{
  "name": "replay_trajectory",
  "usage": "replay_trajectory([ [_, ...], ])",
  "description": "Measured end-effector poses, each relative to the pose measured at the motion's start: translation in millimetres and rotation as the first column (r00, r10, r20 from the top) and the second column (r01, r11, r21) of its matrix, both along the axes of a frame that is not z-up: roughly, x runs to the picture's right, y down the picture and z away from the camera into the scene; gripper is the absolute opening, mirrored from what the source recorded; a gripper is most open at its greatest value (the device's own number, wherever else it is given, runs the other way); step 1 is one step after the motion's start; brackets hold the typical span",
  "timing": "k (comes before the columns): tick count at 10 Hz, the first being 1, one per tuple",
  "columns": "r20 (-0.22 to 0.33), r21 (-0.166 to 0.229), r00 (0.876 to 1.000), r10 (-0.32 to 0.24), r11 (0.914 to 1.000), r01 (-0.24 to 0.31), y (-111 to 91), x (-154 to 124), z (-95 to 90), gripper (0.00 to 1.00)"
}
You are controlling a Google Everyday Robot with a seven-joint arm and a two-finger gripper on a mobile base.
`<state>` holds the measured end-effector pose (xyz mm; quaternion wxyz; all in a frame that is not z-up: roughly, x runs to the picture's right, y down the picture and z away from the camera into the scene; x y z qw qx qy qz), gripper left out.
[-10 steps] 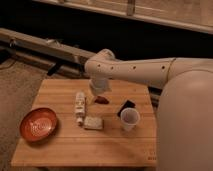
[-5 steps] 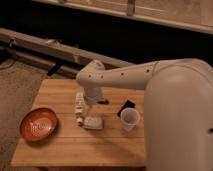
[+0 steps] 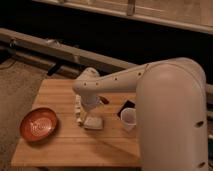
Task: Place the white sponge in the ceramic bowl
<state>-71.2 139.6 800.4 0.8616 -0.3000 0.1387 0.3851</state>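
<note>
The white sponge, a small flat off-white block, is seen lying on the wooden bench. It is just beside a narrow white bottle and well apart from the orange-red ceramic bowl at the left. The hand is held directly over it; whether it is released or clenched cannot be told. A white cup is set to the right.

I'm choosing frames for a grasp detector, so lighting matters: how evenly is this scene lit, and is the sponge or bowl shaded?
Camera view: background dark, wooden table warmly lit, the pale arm brightest. The gripper sits low over the white sponge, which looks slightly dimmed beneath it; the ceramic bowl at left lies unshaded, with pale shiny highlights inside it.
</note>
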Motion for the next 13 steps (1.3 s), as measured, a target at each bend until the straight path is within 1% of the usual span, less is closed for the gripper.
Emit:
replay_trajectory([
  [5, 0.002, 0.001, 1.0, -0.002, 1.0, 0.002, 1.3, -0.3, 1.1, 0.8],
  [6, 0.01, 0.006, 1.0, -0.007, 1.0, 0.007, 3.8, -1.5, 6.2, 0.8],
  [10, 0.088, 0.008, 0.995, -0.035, 0.9994, 0.034, 28.2, -17.0, 31.7, 0.8],
  [13, 0.132, -0.002, 0.99, -0.048, 0.9988, 0.049, 39.3, -21.1, 41.5, 0.8],
])
